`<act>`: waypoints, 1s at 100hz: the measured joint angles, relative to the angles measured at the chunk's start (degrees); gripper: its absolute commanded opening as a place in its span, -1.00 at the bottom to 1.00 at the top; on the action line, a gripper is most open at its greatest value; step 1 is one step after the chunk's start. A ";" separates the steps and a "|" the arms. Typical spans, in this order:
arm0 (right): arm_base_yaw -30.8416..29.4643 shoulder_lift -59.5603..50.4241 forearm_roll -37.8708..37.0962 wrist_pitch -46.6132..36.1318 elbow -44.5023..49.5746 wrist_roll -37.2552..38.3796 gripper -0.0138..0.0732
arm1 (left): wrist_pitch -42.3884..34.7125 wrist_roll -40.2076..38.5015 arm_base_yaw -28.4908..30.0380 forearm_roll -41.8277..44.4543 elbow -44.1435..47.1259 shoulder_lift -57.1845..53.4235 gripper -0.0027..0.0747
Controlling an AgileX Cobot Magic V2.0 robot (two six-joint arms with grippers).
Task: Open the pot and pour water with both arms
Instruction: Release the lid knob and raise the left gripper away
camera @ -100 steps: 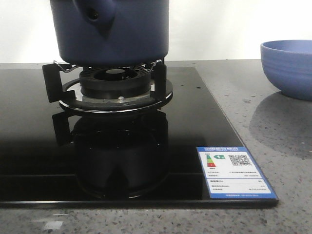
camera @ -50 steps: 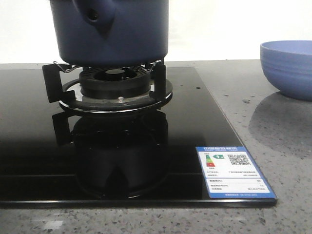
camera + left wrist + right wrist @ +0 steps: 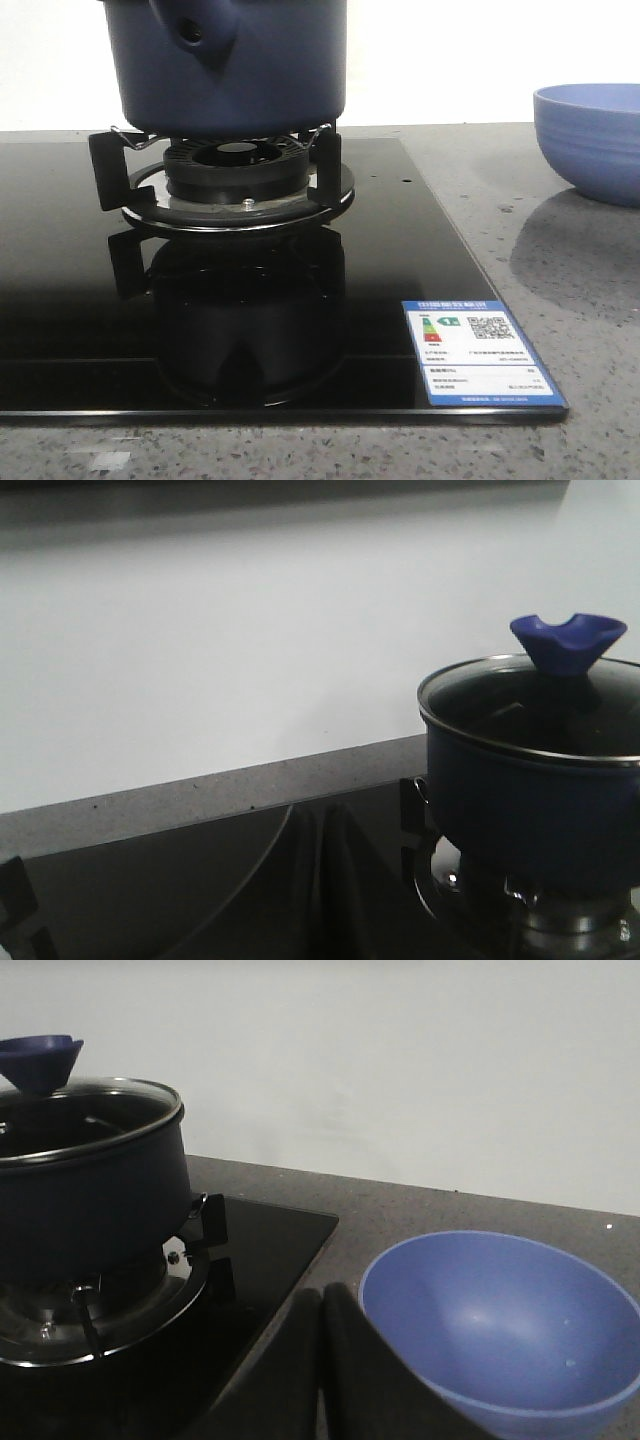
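Pot (image 3: 530, 810) with lid knob (image 3: 568, 645) sits right of our left pincer (image 3: 318, 880), fingers pressed together, right pincer (image 3: 322, 1370) likewise.

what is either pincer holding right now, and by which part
Nothing. Both the left pincer and right pincer are shut on nothing, away from the pot, whose lid is on.
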 measured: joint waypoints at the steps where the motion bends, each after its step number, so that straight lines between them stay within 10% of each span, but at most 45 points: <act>1: 0.00 0.04 0.00 0.00 0.11 0.00 -0.78 | 0.00 0.00 0.00 -0.23 0.32 -0.16 -0.98; 100: 0.00 -0.05 0.10 0.00 1.48 0.00 -0.78 | 1.38 0.09 0.00 -5.37 2.02 -2.06 -0.98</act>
